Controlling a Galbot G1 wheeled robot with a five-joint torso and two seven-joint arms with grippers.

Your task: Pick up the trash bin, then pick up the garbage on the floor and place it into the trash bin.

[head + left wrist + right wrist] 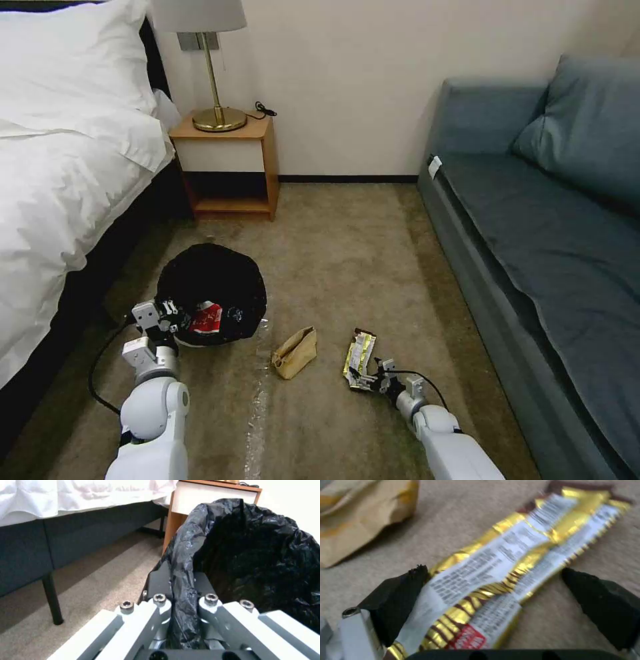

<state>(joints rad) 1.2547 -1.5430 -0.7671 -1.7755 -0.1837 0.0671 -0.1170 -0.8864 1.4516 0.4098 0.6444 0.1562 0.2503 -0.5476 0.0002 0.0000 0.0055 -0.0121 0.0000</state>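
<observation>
1. The trash bin (212, 293) is held up off the carpet beside the bed (60, 167), its white wall all but hidden under the black liner (253, 547); a red snack packet (207, 318) lies inside.
2. The left gripper (175, 319) is clamped narrow on the bin's near rim, one finger on each side of the bunched liner, seen close in the left wrist view.
3. A tan paper bag (295, 352) lies on the floor just right of the bin.
4. The yellow-and-black wrapper (359, 359) lies further right of the bin; its print is too blurred to read.
5. The right gripper (369, 380) sits at the wrapper's near end, fingers (403, 597) spread wide, the wrapper lying between them and touching the left one.
</observation>
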